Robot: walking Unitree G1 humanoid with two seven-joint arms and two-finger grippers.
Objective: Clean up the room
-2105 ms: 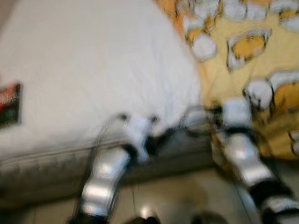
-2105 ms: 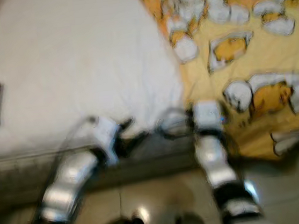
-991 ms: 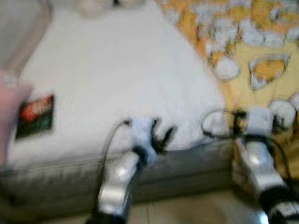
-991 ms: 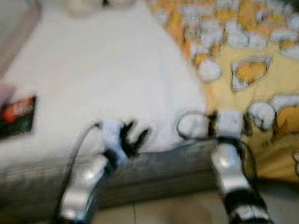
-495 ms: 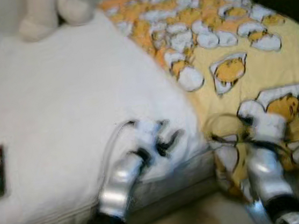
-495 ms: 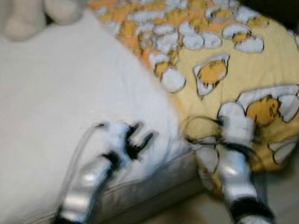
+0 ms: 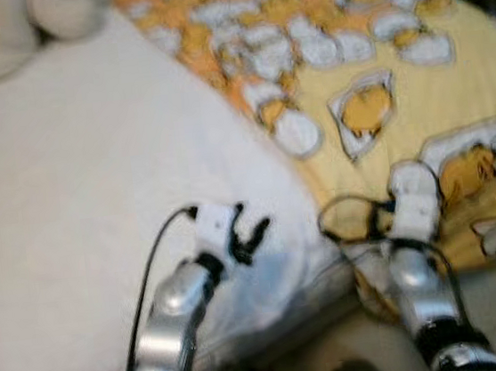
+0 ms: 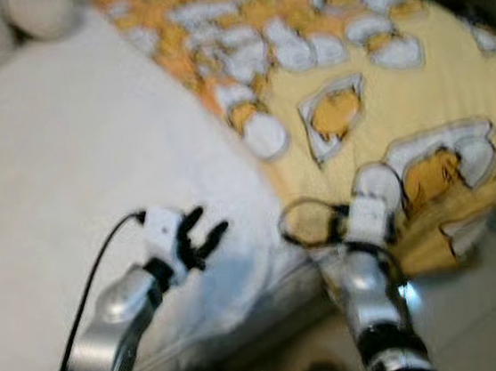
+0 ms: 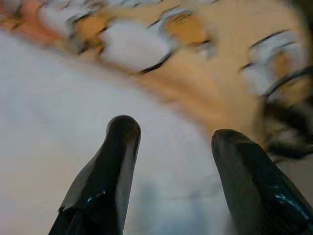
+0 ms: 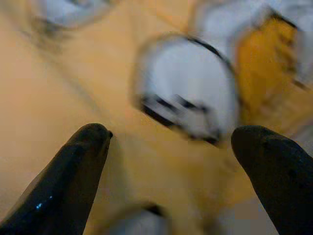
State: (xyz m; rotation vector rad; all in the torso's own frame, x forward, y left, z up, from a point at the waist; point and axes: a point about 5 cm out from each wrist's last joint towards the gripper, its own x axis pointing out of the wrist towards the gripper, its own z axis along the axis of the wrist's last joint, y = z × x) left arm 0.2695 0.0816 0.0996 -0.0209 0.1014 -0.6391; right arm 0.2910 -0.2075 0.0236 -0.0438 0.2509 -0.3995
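White mattress point(image 7: 70, 197) adjoined a yellow patterned blanket point(image 7: 416, 86) at 3 o'clock. Left gripper point(image 9: 171, 142) hovered spread above the mattress, right gripper point(image 10: 171, 142) spread above the blanket's near edge.

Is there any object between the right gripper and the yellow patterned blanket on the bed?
Nothing visible stands between them. The right gripper, fingers open, hovers directly above the yellow blanket with white and orange cartoon figures, near the bed's front edge. The left gripper is over the white sheet.
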